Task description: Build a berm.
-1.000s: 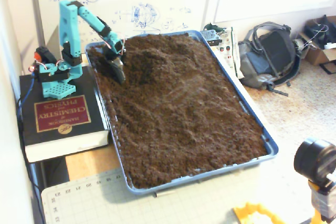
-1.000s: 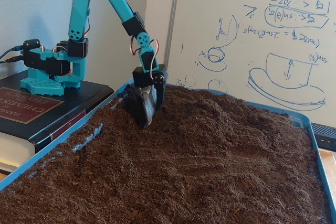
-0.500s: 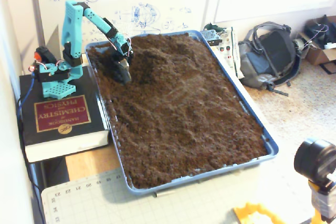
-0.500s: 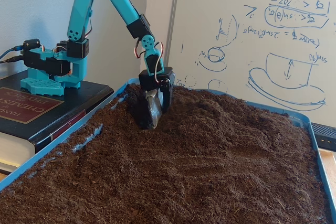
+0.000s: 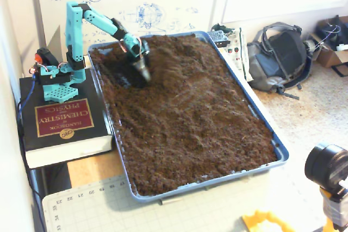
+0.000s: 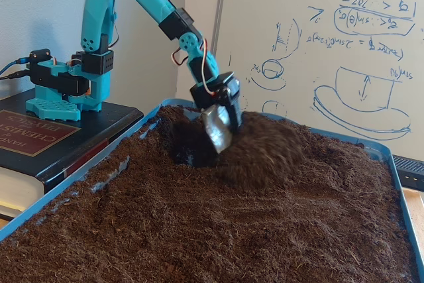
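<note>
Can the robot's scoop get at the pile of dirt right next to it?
Probably yes. The gripper, with its shiny scoop, is already down in the soil beside the berm, the raised mound near the tray's far end. Nothing stands between them, only loose soil and a dug hollow.

Gripper (image 6: pixel 219 130) tip motion-blurred, jaw state unreadable; soil (image 6: pixel 265 150) beside it smeared. Tray (image 6: pixel 26 220) cut off by frame bottom.
</note>
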Available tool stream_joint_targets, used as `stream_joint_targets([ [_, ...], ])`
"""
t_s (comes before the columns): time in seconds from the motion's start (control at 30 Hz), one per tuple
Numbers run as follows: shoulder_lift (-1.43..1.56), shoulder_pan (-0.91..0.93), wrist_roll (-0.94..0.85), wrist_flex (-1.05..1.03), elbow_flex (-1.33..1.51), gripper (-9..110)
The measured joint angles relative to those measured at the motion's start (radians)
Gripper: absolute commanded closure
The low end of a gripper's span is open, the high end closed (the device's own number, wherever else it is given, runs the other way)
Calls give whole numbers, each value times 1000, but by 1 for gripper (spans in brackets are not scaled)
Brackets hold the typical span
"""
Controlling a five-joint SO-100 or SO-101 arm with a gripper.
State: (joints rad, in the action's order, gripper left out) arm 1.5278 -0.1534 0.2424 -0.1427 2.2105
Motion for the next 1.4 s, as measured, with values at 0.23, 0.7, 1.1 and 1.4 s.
stream_joint_targets([
  [0.23,58,9,-2,15,-18,101],
  [0.7,541,15,-2,-299,75,101],
  [1.1,871,249,-515,-910,175,101],
  [1.4,680,552,-985,-881,374,101],
])
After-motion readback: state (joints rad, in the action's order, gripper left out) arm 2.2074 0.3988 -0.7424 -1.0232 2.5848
